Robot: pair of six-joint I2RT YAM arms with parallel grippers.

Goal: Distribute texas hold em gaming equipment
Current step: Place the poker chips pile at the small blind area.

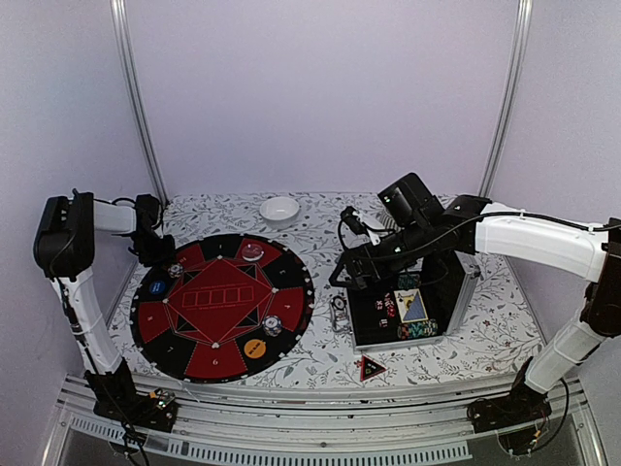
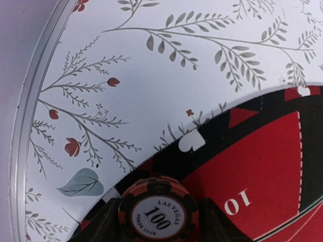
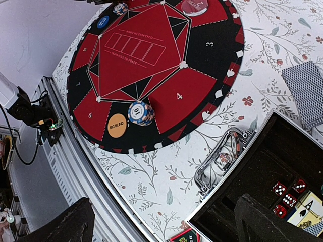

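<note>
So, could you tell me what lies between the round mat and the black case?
A small chrome holder sits on the floral cloth between mat and case, clearest in the right wrist view.

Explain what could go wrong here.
The left end effector is letting go of the 100 poker chip on the edge of the mat; released badly, it might roll onto the floral cloth. The open right end effector hangs over the rim of the black case; lowering, a finger might catch it.
</note>
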